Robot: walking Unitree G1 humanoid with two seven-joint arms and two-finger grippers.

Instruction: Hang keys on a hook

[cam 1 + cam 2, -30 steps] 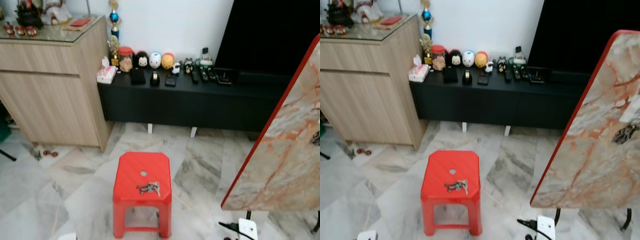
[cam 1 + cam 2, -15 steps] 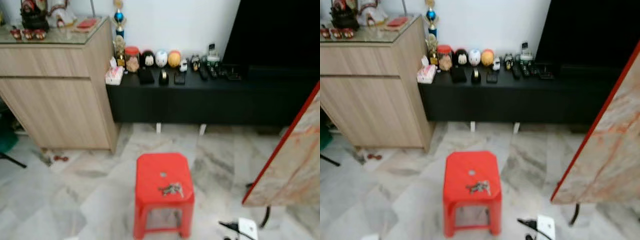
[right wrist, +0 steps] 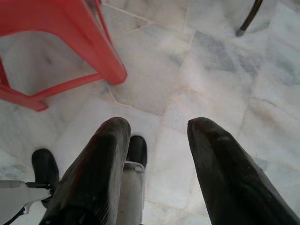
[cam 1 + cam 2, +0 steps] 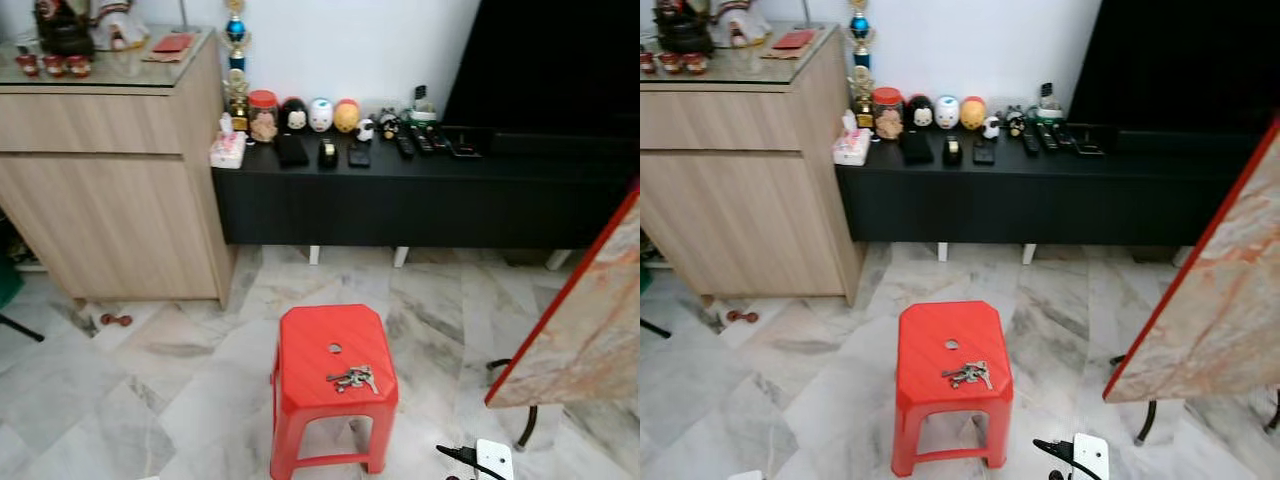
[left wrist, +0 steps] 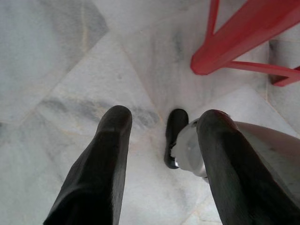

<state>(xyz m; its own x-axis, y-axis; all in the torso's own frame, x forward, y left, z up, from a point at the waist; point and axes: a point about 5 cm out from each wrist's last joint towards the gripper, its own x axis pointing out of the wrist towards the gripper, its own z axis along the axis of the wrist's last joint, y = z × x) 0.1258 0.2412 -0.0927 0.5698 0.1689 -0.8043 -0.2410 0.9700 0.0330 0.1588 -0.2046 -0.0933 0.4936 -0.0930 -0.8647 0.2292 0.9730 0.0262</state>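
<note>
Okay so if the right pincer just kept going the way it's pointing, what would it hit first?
Probably the marble floor. The right pincer points down at bare tile beside the red stool's leg, with nothing between its open fingers.

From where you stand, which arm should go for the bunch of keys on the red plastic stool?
Probably the right, though it is close. The bunch of metal keys lies toward the right side of the red plastic stool's top. Both the right gripper and left gripper hang open near the marble floor.
</note>
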